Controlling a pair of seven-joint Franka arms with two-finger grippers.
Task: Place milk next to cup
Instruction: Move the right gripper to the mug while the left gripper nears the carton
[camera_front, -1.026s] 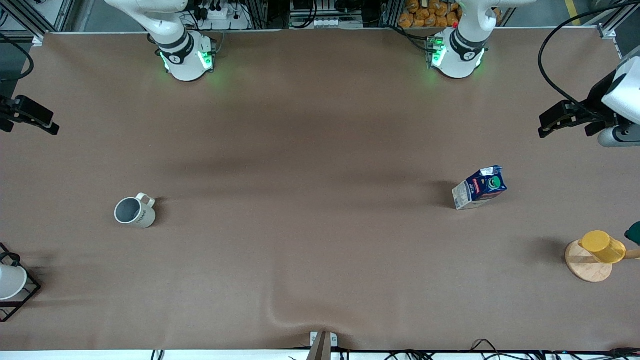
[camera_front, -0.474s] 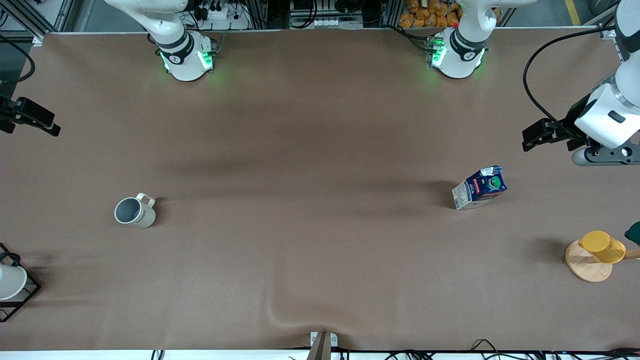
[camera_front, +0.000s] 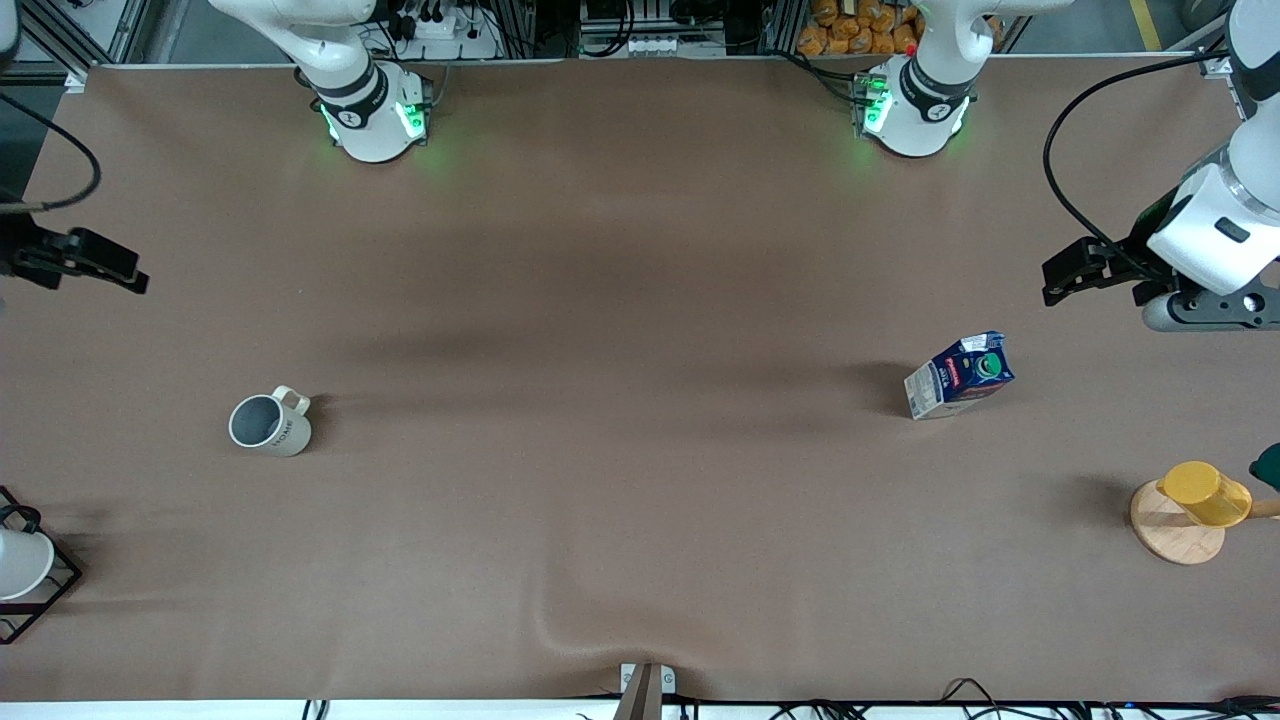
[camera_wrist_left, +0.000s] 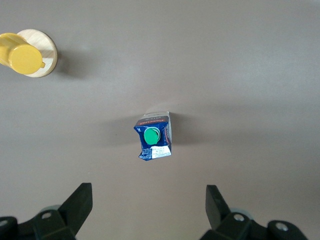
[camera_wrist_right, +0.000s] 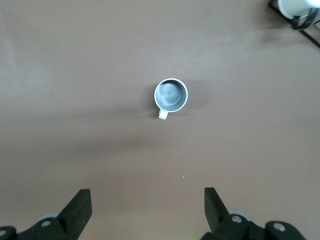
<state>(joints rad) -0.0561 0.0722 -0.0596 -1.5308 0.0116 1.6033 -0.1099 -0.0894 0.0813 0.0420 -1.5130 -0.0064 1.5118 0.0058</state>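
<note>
The milk, a dark blue carton with a green cap, stands on the brown table toward the left arm's end. It also shows in the left wrist view. The cream cup with a grey inside stands upright toward the right arm's end and shows in the right wrist view. My left gripper hangs open and empty above the table near the milk, its fingers wide apart in the left wrist view. My right gripper is open and empty, high above the table near the cup. In the front view its black fingers show at the left edge.
A yellow cup on a round wooden base stands nearer the front camera than the milk and shows in the left wrist view. A white cup in a black wire rack sits at the right arm's end. The cloth has a wrinkle by the front edge.
My left gripper has moved in over the table toward the milk. My right wrist has shifted slightly inward toward the cup. The milk and cup have not moved.
</note>
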